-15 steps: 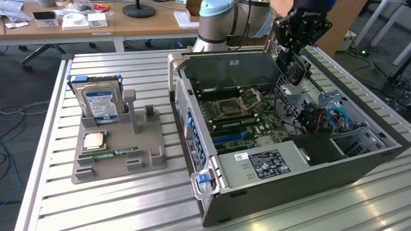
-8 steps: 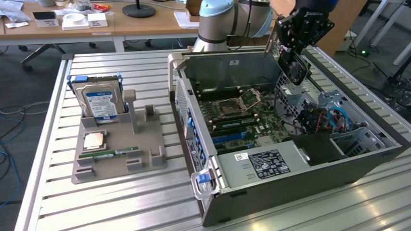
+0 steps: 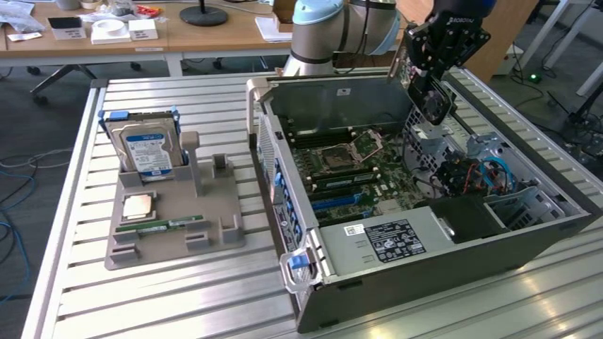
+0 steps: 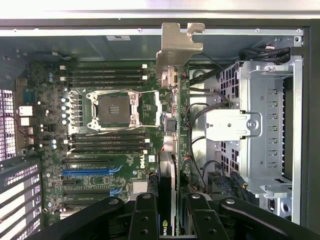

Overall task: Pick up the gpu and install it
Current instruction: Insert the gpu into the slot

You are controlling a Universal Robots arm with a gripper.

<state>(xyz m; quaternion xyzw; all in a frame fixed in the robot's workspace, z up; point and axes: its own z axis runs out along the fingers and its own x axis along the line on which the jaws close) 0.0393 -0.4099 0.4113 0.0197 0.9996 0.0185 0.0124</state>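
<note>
Above the far right corner of the open computer case point(image 3: 527, 240), the gripper point(image 3: 431, 76) hangs with its fingers point(image 4: 145, 215) clamped on either face of the gpu point(image 3: 436, 104). The card hangs on edge in the air, its black cooler facing the exterior view's left, clear of the motherboard point(image 3: 358, 169) below. From the wrist view the gpu point(image 4: 173, 150) runs edge-on away from the gripper point(image 4: 172, 220), and its silver bracket point(image 4: 177, 45) sits at the end farthest from the fingers. It hangs between the empty processor socket point(image 4: 111, 107) and the metal drive cage point(image 4: 260, 125). Well apart, toward the exterior view's left, a grey holder point(image 3: 217, 244) sits on the slatted table point(image 3: 141, 304). It carries a hard drive point(image 3: 143, 150) standing upright, a processor chip point(image 3: 138, 205) and a memory stick point(image 3: 168, 226) lying flat.
</note>
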